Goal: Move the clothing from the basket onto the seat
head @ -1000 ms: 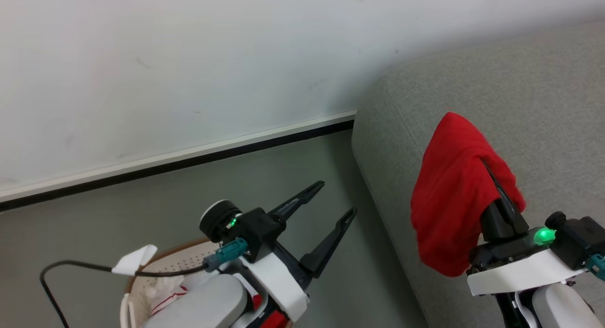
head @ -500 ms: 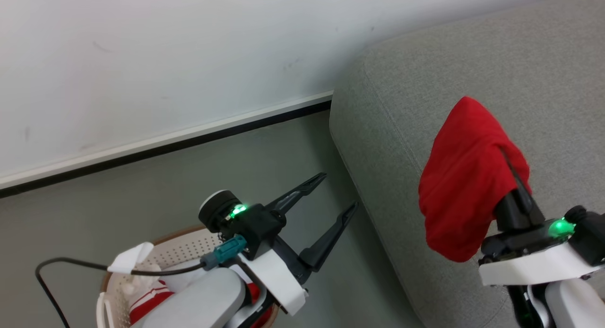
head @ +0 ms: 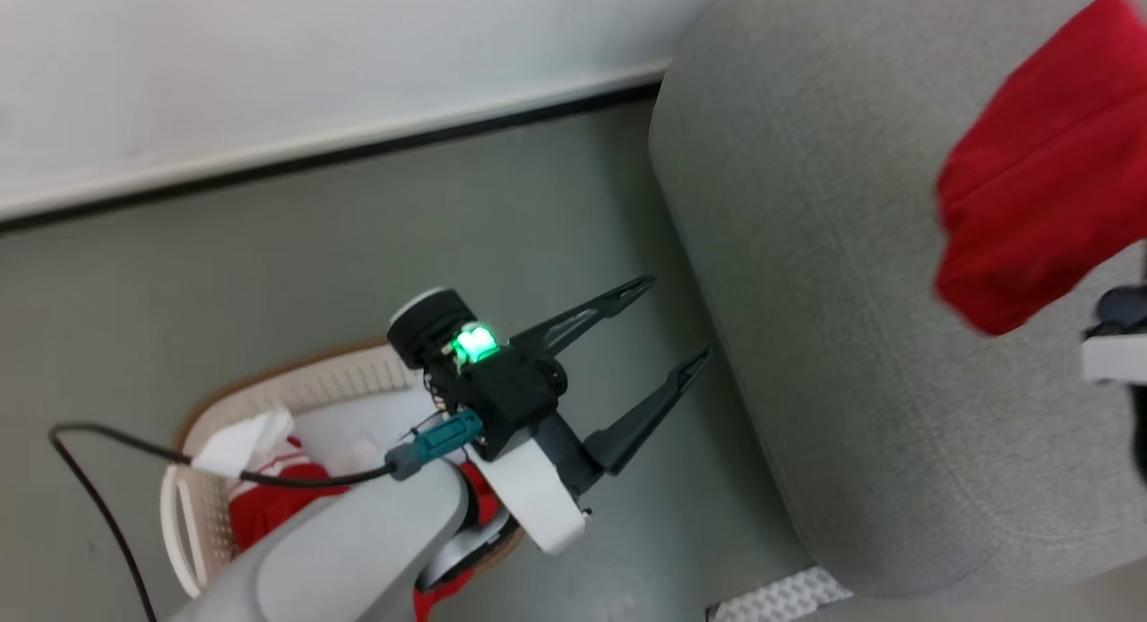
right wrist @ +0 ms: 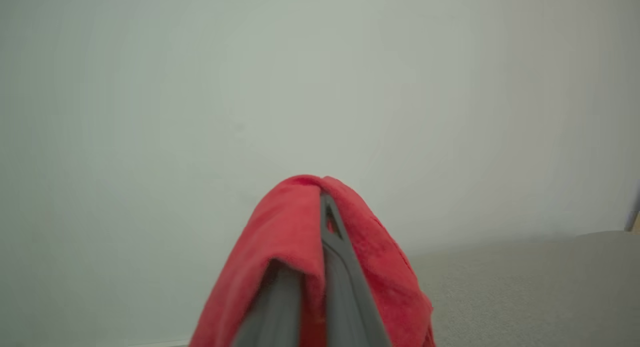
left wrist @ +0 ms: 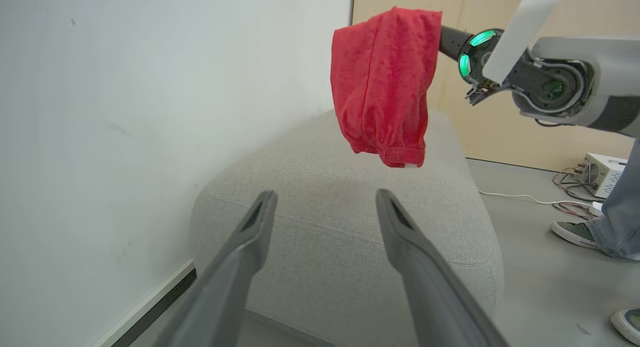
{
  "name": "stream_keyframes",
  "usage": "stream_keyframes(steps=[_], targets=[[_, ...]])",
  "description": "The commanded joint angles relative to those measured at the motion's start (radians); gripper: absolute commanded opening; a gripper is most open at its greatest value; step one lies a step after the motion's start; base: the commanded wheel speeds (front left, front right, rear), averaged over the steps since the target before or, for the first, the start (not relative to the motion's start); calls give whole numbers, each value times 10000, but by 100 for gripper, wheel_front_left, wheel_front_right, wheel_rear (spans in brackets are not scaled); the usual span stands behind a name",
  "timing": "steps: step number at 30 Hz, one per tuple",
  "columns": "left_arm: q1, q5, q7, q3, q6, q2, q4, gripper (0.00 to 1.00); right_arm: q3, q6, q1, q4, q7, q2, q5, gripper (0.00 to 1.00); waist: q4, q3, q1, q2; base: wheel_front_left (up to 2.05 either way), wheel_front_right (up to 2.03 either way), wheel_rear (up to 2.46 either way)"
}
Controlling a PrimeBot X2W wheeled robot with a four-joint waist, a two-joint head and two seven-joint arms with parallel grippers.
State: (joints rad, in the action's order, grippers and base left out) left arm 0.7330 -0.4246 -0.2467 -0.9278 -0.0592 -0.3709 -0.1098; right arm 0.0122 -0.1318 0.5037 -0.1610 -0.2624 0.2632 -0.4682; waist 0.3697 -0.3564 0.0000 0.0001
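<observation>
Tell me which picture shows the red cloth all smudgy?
Head view: the red garment is smeared by blur, and the green light glares white. Left wrist view: its weave looks crisp. Right wrist view: it is close and soft.

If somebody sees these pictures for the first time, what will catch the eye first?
The bright red garment stands out first: it hangs from the shut right gripper, in the air above the grey sofa. Next comes the left gripper, open and empty, near the cream basket on the floor, where more red clothing lies.
</observation>
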Motion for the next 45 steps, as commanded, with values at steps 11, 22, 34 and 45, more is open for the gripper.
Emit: stream_keyframes(steps=[11, 22, 34, 45], targets=[[1524, 614, 414, -353, -399, -42, 442, 100, -1135, 22, 2593, -1994, -36, 1078, -6, 0, -906, -2736, 0, -1, 0, 0, 0], [1967, 578, 237, -347, -485, -118, 303, 100, -2409, 23, 4103, -4095, -32, 2094, 432, 0, -1661, -3765, 0, -1, 0, 0, 0], [1935, 434, 35, -314, -474, -118, -63, 100, -1182, 23, 4867, -7333, 2228, 2596, 630, 100, -1865, -3567, 0, -1, 0, 0, 0], [1298, 108, -131, -222, -353, 153, -738, 100, 537, 23, 4367, -7611, 3070, 2926, -70, 100, -1714, -2171, 0, -1, 0, 0, 0]])
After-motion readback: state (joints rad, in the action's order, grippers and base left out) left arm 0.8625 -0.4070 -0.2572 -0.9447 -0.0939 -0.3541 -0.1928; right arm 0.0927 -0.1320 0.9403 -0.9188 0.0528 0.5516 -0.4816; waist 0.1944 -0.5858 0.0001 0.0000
